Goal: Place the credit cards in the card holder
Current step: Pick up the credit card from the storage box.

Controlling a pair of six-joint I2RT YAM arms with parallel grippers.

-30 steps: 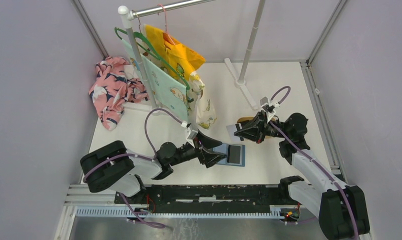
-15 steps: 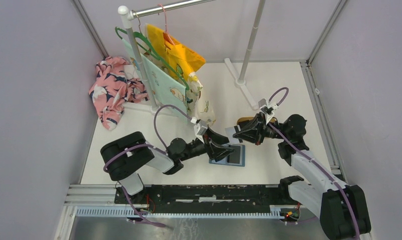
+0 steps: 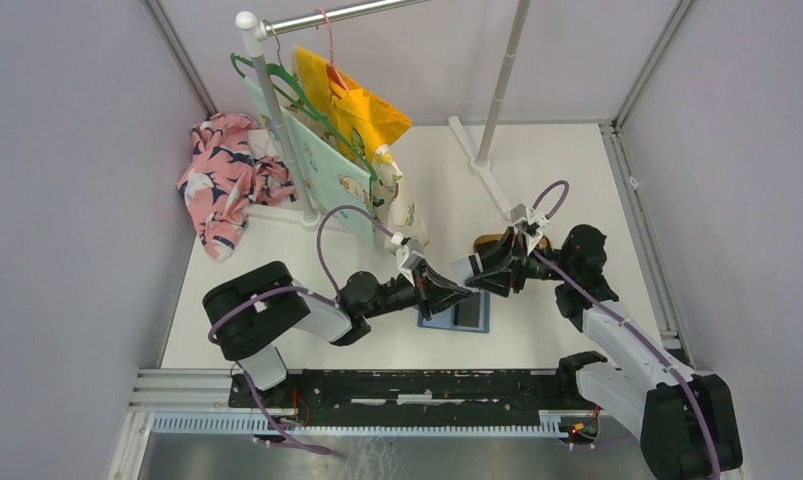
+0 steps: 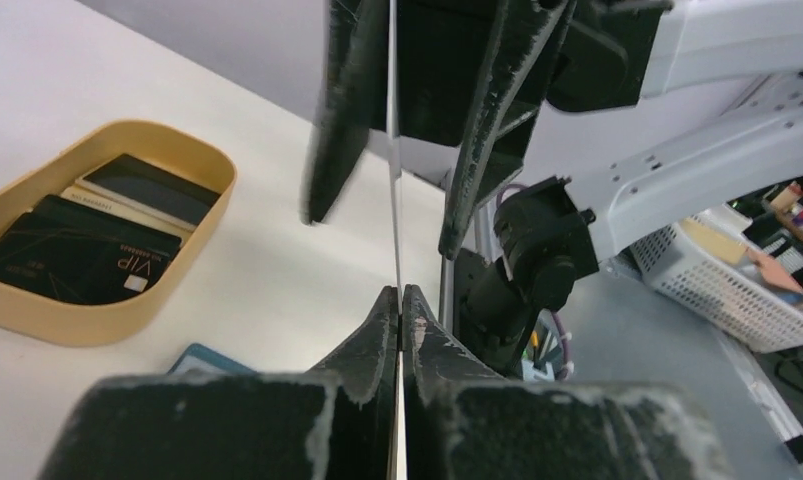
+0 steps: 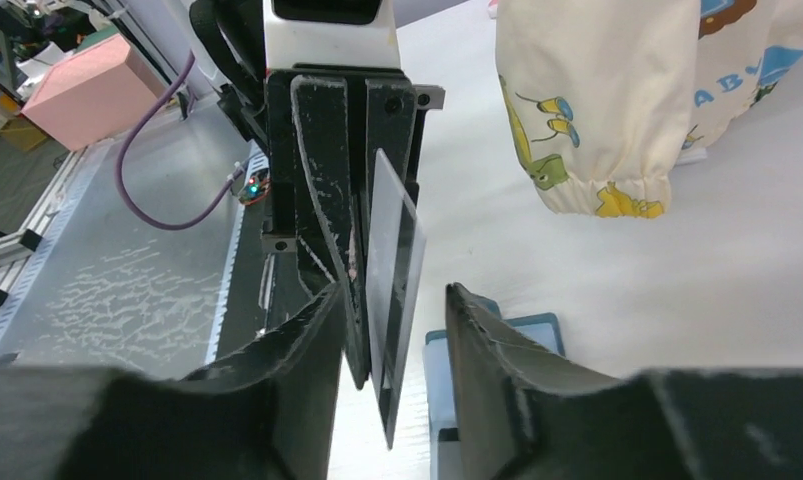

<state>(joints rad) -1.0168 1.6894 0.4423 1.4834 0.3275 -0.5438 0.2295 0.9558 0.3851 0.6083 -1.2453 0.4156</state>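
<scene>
Left gripper (image 3: pixel 461 289) is clamped shut on one card (image 5: pixel 392 300), pinched by one edge. The left wrist view sees it dead edge-on, a thin pale line running straight out from the fingertips. Right gripper (image 3: pixel 480 274) faces it nose to nose, jaws spread, one finger (image 5: pixel 277 400) on either side of the same card. There is daylight on at least one face, so by the look of it the right grips nothing. The card is in the air, standing on edge, its plane along the line joining the two grippers; from the right wrist its face reads grey rather than black. Wallet (image 3: pixel 439 319) lies open and flat on the table (image 3: pixel 537 180), just under the meeting point and slightly to the near side, dark slot panel on its right half, long axis roughly left-right. So the target is down and a touch toward the bases from the left fingertips, and the left arm is both the holder and the nearer one. Judgement: the card must tip from upright toward flat and line up with a slot mouth; which way the mouths face cannot be told. The right jaws should back off along the card plane or they may snag it. The other cards (image 4: pixel 77 262) sit in the tan tray (image 4: pixel 72 325), beyond the wallet.
</scene>
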